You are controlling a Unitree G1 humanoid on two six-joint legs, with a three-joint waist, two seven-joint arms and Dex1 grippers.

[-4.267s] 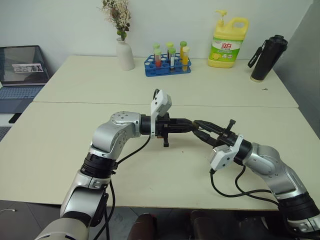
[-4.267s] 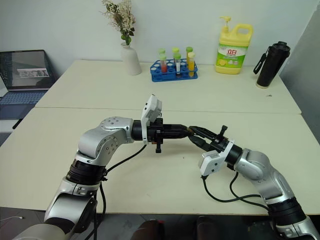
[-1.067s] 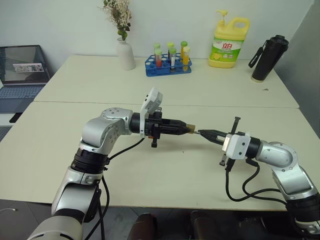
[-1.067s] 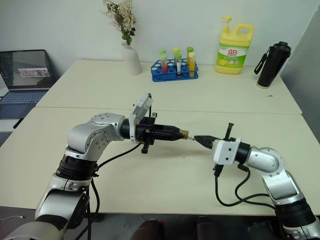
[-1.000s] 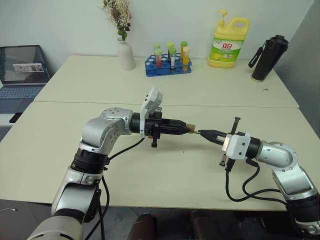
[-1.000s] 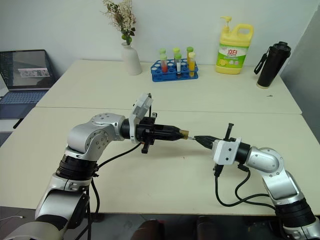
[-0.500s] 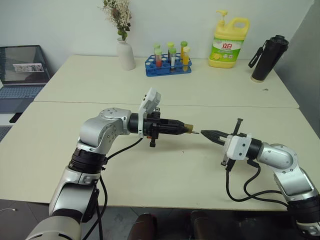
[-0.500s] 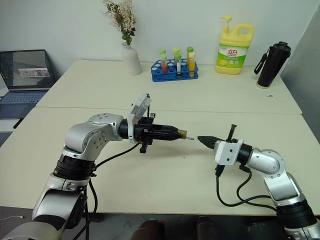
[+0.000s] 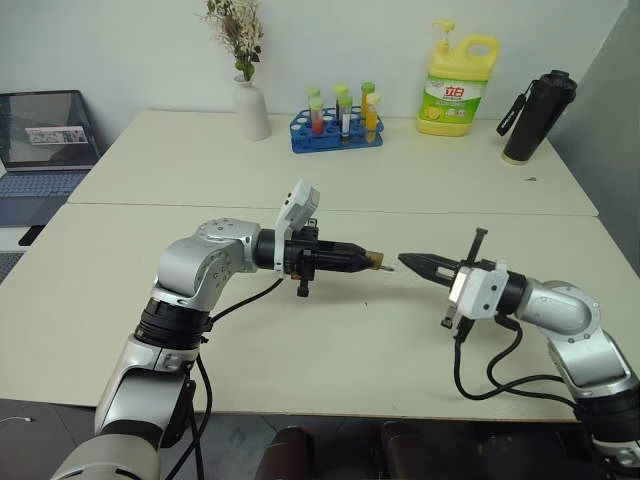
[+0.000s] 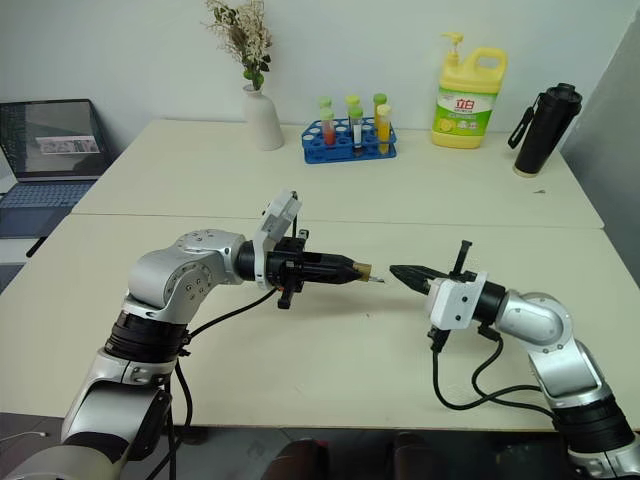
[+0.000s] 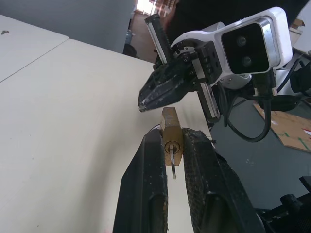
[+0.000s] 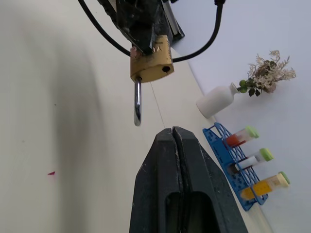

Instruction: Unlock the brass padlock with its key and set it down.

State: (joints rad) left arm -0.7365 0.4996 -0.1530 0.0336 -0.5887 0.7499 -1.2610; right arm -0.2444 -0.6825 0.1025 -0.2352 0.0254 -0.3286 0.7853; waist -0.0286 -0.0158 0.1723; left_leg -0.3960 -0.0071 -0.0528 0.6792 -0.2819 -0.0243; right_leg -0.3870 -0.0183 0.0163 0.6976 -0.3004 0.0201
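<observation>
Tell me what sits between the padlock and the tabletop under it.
Nothing visible. The left gripper holds the brass padlock above bare table; the shut right gripper faces it from the side, apart.

A plain pale wall [image 9: 120,50] is seen behind two cream rectangular tabletops [image 9: 150,280], which are set edge to edge with a thin seam between them. On the far tabletop are placed a white ceramic vase of dried flowers [image 9: 249,108], a blue rack of capped test tubes [image 9: 338,128], a yellow detergent bottle with a pump [image 9: 456,88] and a black flask with a strap [image 9: 535,115]. An open dark-grey laptop [image 9: 42,150] is seen at the left on a separate surface. The room is evenly lit.
</observation>
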